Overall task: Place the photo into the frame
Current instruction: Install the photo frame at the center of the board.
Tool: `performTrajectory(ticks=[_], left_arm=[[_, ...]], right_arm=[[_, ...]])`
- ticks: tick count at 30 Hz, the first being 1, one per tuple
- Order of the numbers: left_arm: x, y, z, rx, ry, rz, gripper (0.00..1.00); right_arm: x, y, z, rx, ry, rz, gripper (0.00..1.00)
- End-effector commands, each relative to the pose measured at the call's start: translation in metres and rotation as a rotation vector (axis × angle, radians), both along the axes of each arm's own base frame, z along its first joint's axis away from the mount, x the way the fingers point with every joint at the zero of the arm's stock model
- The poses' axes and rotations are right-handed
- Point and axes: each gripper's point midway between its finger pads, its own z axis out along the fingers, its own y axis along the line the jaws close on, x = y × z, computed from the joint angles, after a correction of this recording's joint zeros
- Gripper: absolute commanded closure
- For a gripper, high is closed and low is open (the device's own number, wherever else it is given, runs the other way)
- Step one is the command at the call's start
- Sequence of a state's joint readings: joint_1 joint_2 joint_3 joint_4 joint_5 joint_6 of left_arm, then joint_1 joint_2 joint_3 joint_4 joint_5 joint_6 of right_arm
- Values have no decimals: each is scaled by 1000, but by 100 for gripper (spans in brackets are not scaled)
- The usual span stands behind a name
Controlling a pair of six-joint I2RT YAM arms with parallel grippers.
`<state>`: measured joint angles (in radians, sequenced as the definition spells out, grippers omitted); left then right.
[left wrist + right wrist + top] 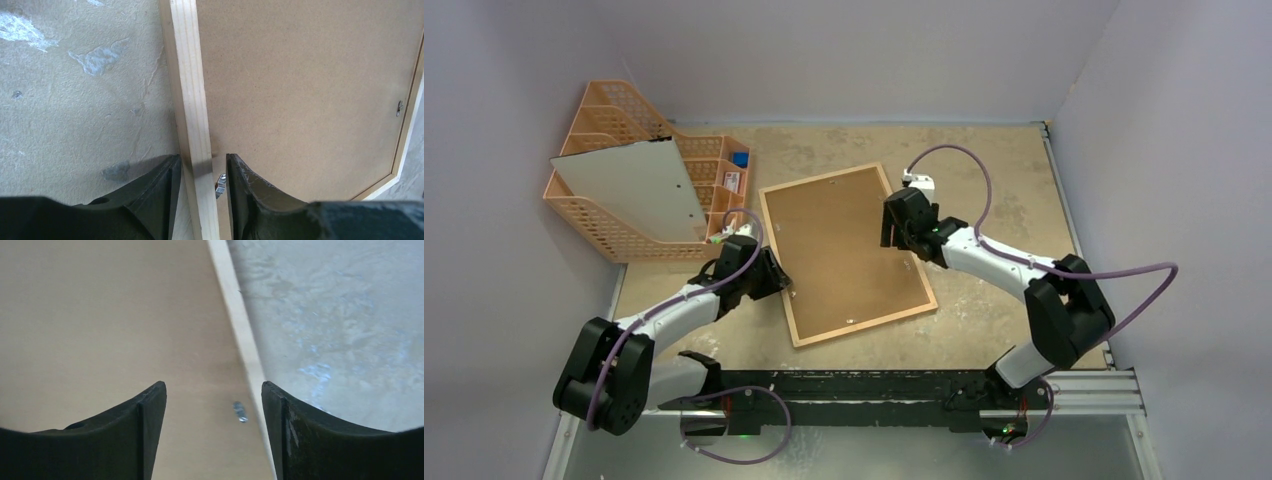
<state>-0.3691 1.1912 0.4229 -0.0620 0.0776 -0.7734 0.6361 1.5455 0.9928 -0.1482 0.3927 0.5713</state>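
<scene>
The frame (864, 325) lies face down in the middle of the table, its thin light-wood edging around a brown hardboard panel (844, 250). The photo is hidden. My left gripper (779, 280) is at the frame's left side. In the left wrist view it (202, 165) is open and straddles the wood edging (187, 75), with a gap on each side and a metal tab (220, 184) by the inner finger. My right gripper (892, 225) is at the frame's right side. In the right wrist view it (213, 390) stands wide open over the panel (100, 315), the edging (235, 305) and a tab (240, 411).
An orange mesh organizer (609, 120) stands at the back left with a pale grey sheet (634, 185) leaning on it. Grey walls close the table on three sides. The arms' mounting rail (874, 385) runs along the near edge.
</scene>
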Motion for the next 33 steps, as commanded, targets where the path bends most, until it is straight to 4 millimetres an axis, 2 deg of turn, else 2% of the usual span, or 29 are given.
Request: performTrajectory(ticks=[1,7,12,26,33], left_arm=[[13,-9,20,-28,-67,-27,60],[13,-8,21,-24,-69,-26,59],[12,-8,19,-22,-63,-25,59],[12,-7,17,-18,-53,-20,59],[12,-7,16,-14,-50,-16,59]], right_arm=[[-9,-42,-16,-215,74,7,27],[-15,-50,-46,-201,176,14,27],[-22,-41,-59,-166,222,67,32],[-44,-37,-70,-103,284,85,45],[-51,-41,-68,-97,298,71,43]])
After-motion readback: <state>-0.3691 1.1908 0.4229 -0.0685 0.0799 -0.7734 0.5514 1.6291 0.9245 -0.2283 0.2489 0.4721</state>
